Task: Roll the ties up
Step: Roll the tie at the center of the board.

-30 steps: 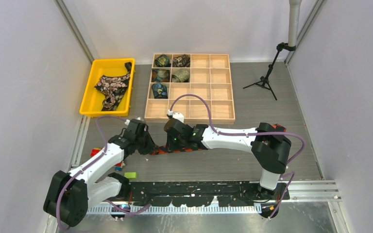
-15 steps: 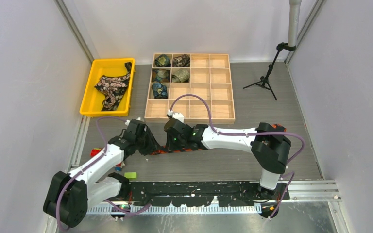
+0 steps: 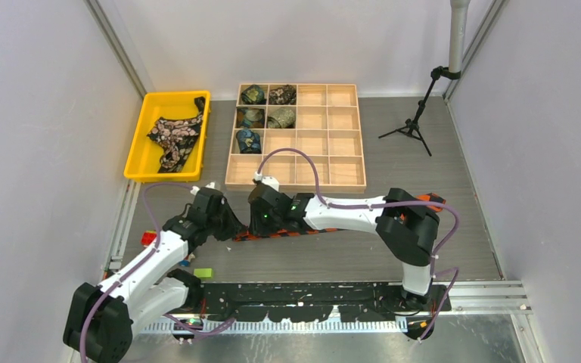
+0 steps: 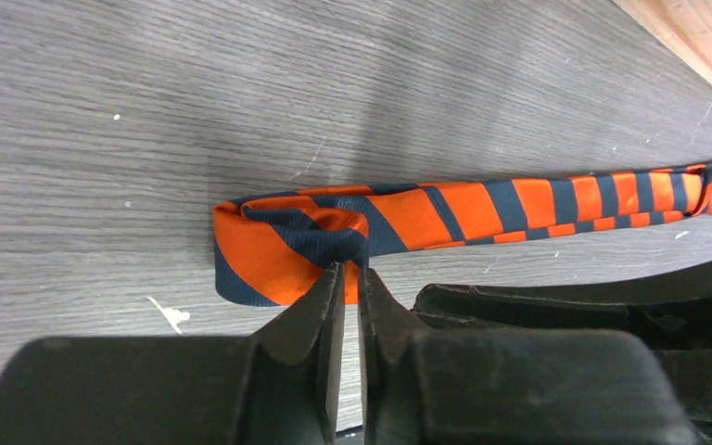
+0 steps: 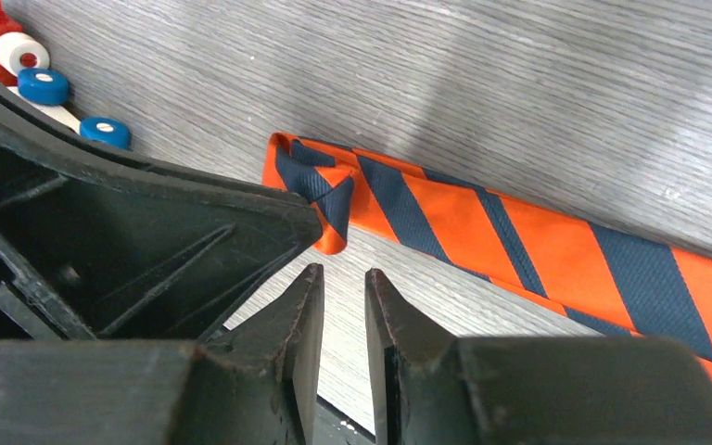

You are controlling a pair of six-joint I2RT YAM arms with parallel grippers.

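The striped tie [image 3: 295, 231] lies flat on the table just in front of the tray [image 3: 295, 184], parallel to its near wall. The tie's left end is turned over into the first small fold of a roll. Both grippers crowd that end — the start of a roll is the part that springs open, so one tool likely pins it while the other takes a new bite.

The left gripper [image 4: 350, 271] shows only a slit between its jaws, with the tips pressed against the fold's lower edge. Whether fabric is caught in the slit cannot be told. The right gripper [image 5: 338, 278] has its jaws parted a little wider and empty, the tips just short of the fold.

Five rolls [image 3: 281, 118] sit one each in the tray's left compartments, and a floral tie [image 3: 172, 136] lies in the bin [image 3: 140, 155] left of the tray — so the task looks under way, not nearly done. Next, the fold needs turning toward the long part while kept tight; a loose core would likely unwind. Some blocks [image 5: 46, 83] lie farther out in front of the tray, off to its left.
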